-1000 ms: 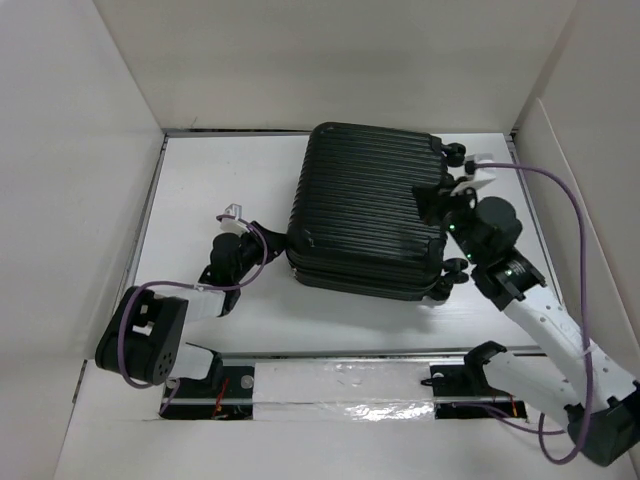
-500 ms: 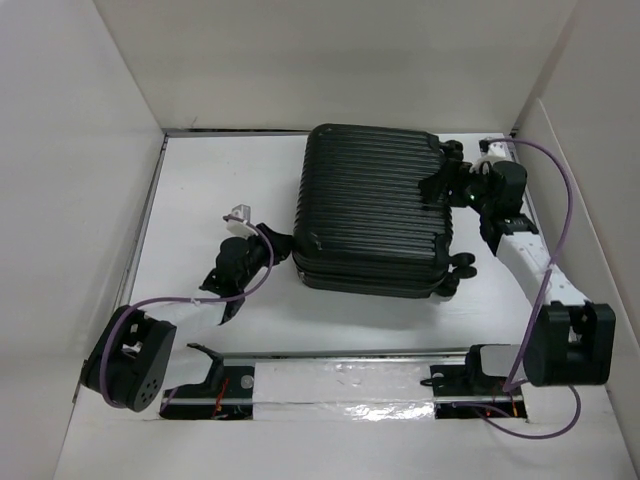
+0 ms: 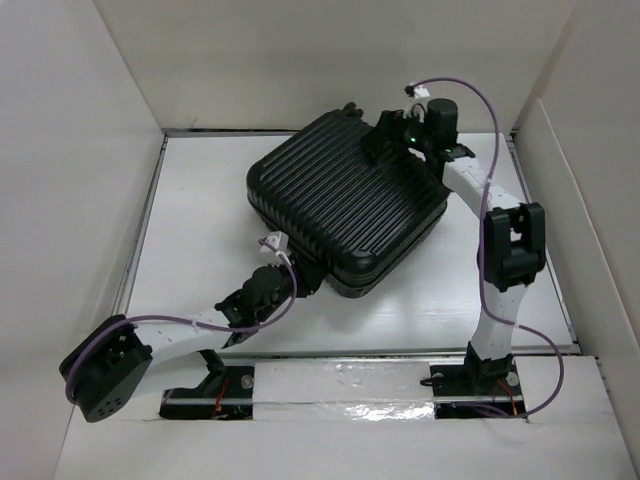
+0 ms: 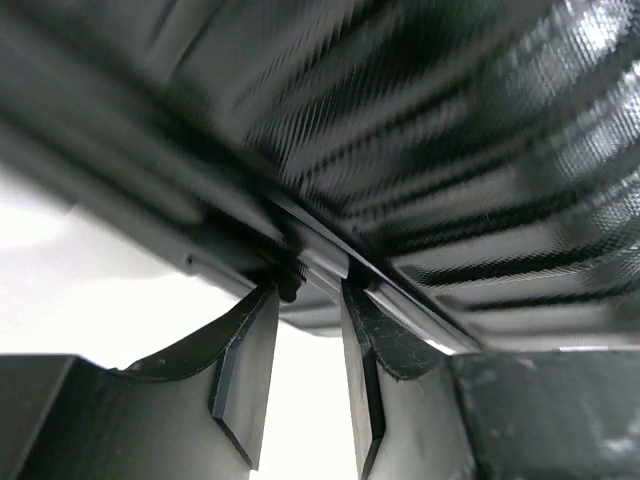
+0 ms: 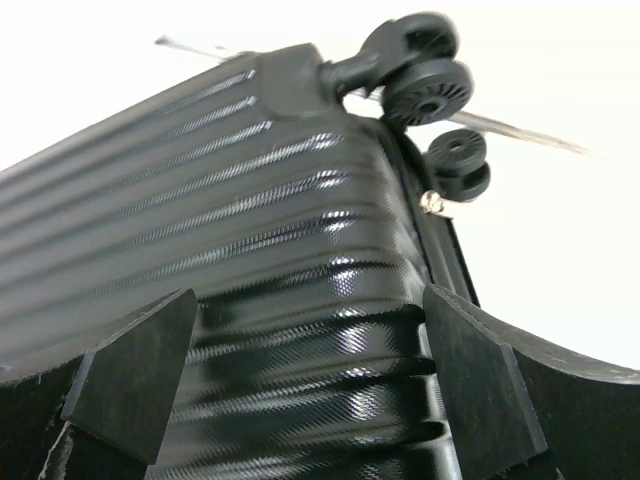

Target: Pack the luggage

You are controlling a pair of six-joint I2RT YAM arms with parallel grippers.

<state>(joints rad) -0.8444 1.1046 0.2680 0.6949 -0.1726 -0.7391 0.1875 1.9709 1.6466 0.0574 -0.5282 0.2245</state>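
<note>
The small black ribbed hard-shell suitcase (image 3: 345, 205) lies flat and shut on the white worktop (image 3: 200, 200), turned diagonally, toward the far middle. No loose items to pack are visible, and its contents are hidden. The left tool (image 4: 308, 290) sits at the near corner with only a narrow gap between its fingers, tips against the seam. Whether it pinches a zip pull I cannot tell. The right tool (image 5: 308, 300) is spread wide and empty, straddling the far corner by the black caster wheels (image 5: 430, 90). Packing itself seems done, and the seam work looks unfinished.
</note>
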